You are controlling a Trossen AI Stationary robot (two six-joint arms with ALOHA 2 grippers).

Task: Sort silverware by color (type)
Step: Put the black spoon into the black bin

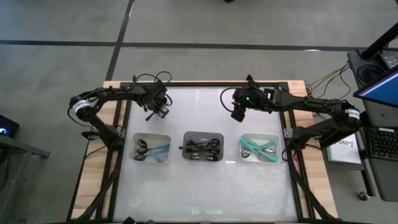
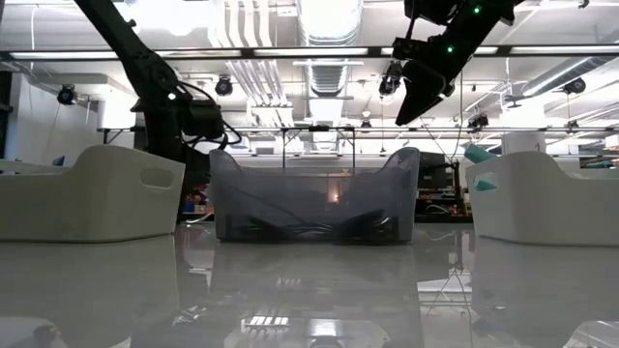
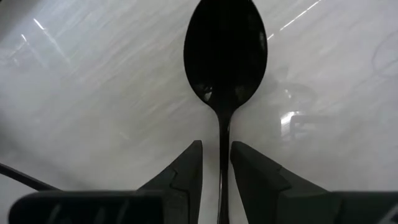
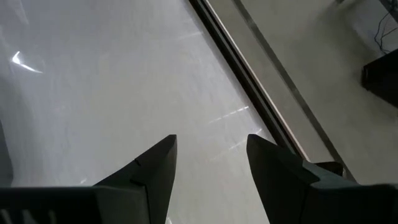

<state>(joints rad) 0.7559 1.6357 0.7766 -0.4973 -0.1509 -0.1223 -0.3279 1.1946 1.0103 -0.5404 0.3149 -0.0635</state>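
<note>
A black spoon (image 3: 225, 56) is pinched by its thin handle in the left claw (image 3: 216, 163), down on the counter (image 1: 205, 106) behind the trays. Judged stiff, light and slick, it is best gripped on the handle. The right claw (image 4: 211, 158) is part open and holds nothing. The left tray (image 1: 134, 144) holds dark spoons and a mint one; the middle tray (image 1: 185, 138) holds dark and silver spoons; the right tray (image 1: 277, 140) holds mint ones with some dark ones.
</note>
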